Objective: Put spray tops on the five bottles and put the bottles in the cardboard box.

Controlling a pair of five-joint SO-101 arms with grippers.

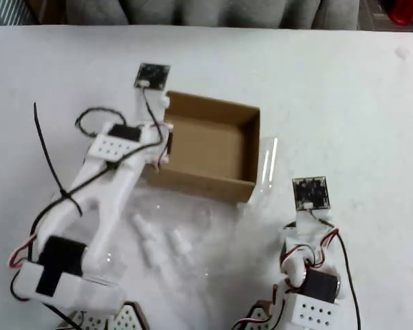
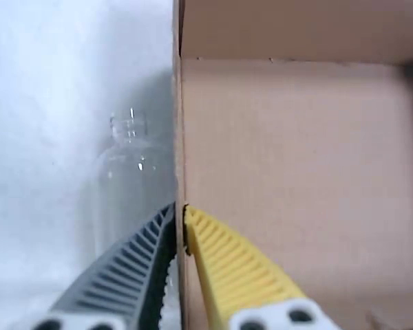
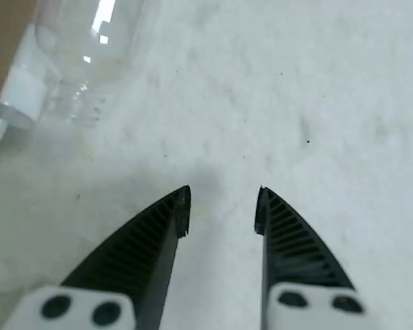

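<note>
The cardboard box point(image 1: 213, 148) lies open in the middle of the table. My left gripper point(image 2: 180, 216) is shut on the box's left wall point(image 2: 178, 137), with the grey finger outside and the yellow finger inside. A clear bottle point(image 2: 129, 179) with no top lies just outside that wall. My right gripper point(image 3: 222, 206) hangs open over bare table to the right of the box, holding nothing. Beyond it lies a clear bottle point(image 3: 82, 48) with a white piece point(image 3: 17, 89) at its end, beside the box corner. Two white spray tops point(image 1: 146, 237) point(image 1: 179, 244) lie in front of the box.
The left arm point(image 1: 107, 179) stretches from the front left to the box wall. The right arm point(image 1: 310, 289) stands at the front right. The clear bottle point(image 1: 268, 165) beyond my right gripper lies against the box's right side. The table's far edge runs behind the box.
</note>
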